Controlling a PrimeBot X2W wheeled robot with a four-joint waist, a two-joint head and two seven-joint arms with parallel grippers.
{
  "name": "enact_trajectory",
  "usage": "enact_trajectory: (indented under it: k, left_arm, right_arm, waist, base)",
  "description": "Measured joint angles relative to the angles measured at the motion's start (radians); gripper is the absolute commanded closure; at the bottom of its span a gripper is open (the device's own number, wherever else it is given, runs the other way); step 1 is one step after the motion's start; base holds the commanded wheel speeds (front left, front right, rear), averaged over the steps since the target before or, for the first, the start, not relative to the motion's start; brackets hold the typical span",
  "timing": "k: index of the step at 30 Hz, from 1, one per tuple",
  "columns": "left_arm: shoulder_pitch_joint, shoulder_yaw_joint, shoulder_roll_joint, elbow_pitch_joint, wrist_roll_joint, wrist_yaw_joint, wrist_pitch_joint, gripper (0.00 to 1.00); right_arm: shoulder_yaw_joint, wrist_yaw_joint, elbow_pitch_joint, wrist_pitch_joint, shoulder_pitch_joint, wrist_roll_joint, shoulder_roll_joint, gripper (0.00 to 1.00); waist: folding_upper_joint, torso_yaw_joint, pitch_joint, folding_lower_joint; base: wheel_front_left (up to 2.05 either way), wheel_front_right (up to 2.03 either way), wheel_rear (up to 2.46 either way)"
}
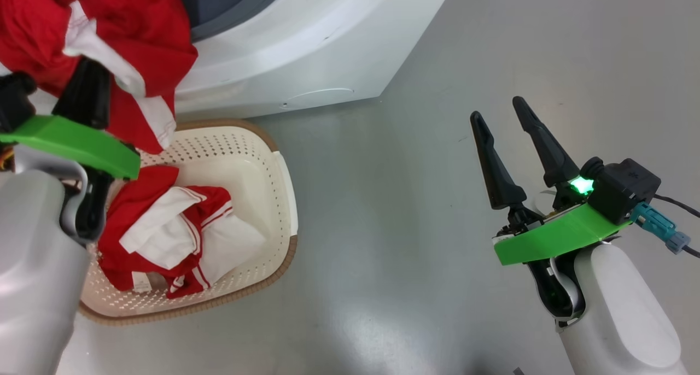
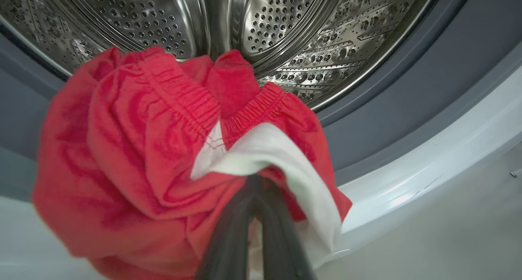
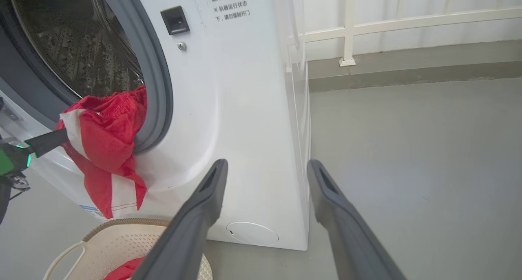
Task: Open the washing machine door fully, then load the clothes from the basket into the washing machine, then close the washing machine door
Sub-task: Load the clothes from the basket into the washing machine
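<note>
**While loading is under way, half is waiting**

Head view: left gripper (image 1: 85, 77) is clamping a red garment (image 1: 109, 25) at upper left, holding it high, seemingly to clear the washing machine (image 1: 306, 47) rim. Other clothes (image 1: 164, 227) are lying in the basket (image 1: 268, 162) below.

Left wrist view: cloth is dangling centre, before the drum (image 2: 306, 47).

Right wrist view: right gripper (image 3: 267, 163) is hovering wide and empty at bottom centre, probably to leave room.

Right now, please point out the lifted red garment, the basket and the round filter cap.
lifted red garment (image 2: 134, 149): left wrist view, on its red body.
basket (image 1: 229, 145): head view, on its bare perforated wall.
round filter cap (image 3: 252, 233): right wrist view, on its middle.
</note>
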Motion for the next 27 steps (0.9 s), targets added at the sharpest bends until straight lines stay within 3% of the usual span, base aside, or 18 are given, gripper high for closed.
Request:
enact_trajectory:
  k: [19,27]
  left_arm:
    - [-0.339,-0.03,-0.006,0.25,0.02,0.0,0.041,1.0]
    - [-0.397,-0.06,-0.037,0.335,0.025,0.0,0.031,1.0]
  right_arm:
    - [0.005,0.0,-0.006,0.0,0.0,0.007,0.01,0.0]
    - [-0.006,0.0,-0.012,0.0,0.0,0.006,0.015,0.0]
  waist:
    - [0.0,-0.064,0.039,0.0]
    - [0.0,-0.062,0.054,0.0]
  base:
    - [0.0,0.0,0.0]
    - [0.0,0.0,0.0]
